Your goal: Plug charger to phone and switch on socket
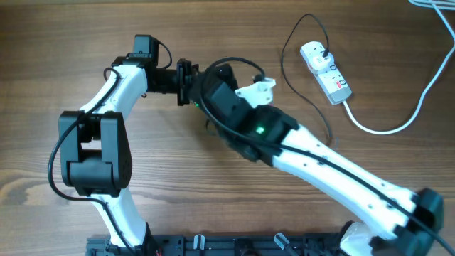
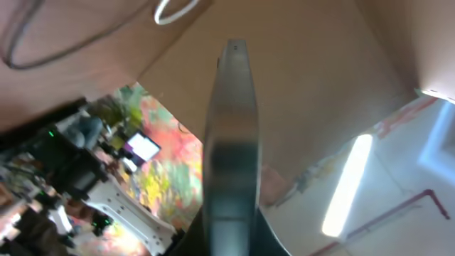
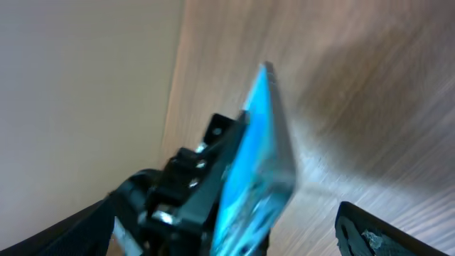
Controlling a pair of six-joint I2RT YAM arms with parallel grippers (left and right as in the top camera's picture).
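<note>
One phone (image 3: 259, 167), cyan screen tilted on edge, sits clamped in the left pincer (image 1: 193, 87); the right pincer (image 3: 224, 213) gapes wide, facing it. Only the wrist views show it; overhead it is hidden. Socket (image 1: 325, 70) and charger (image 1: 283, 55) lie well apart from both pincers, bare tabletop (image 1: 266, 28) between.

The tabletop (image 1: 178, 192) is matt wood with a fine visible grain. At 1 o'clock, the socket (image 1: 325, 72) is smooth white plastic. The phone (image 3: 259, 163) has a glossy cyan screen and a dull grey, metal-looking edge.
</note>
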